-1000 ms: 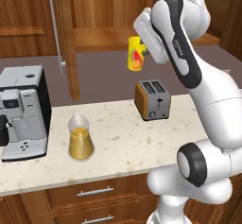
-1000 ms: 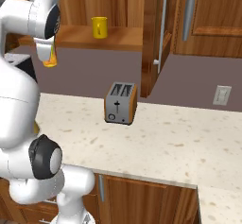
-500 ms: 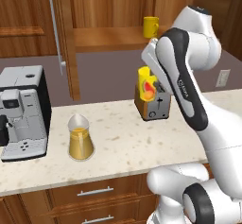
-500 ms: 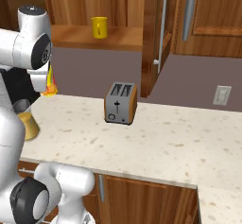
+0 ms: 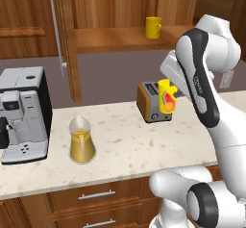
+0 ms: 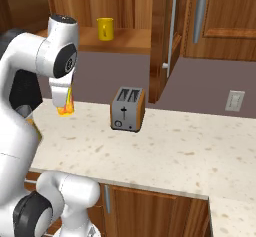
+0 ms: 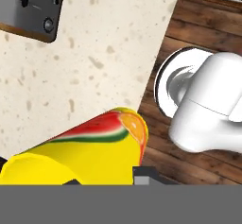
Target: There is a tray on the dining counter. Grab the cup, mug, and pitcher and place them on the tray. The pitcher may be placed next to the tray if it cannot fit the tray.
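Brown-sided toaster with a grey slotted top, upright toward the back of the beige speckled counter. Well to its left, near the left end of that counter, a silver and black coffee machine. Behind both, wooden cabinets, one door with a long vertical metal handle. White wall outlet right of the toaster, well apart. Below the counter, drawer fronts with small metal pulls.

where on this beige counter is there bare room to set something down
Bare patches: between the clear glass pitcher of orange liquid and the brown toaster, and right of the toaster toward the wall outlet. Crowded at the left end by the grey coffee machine.
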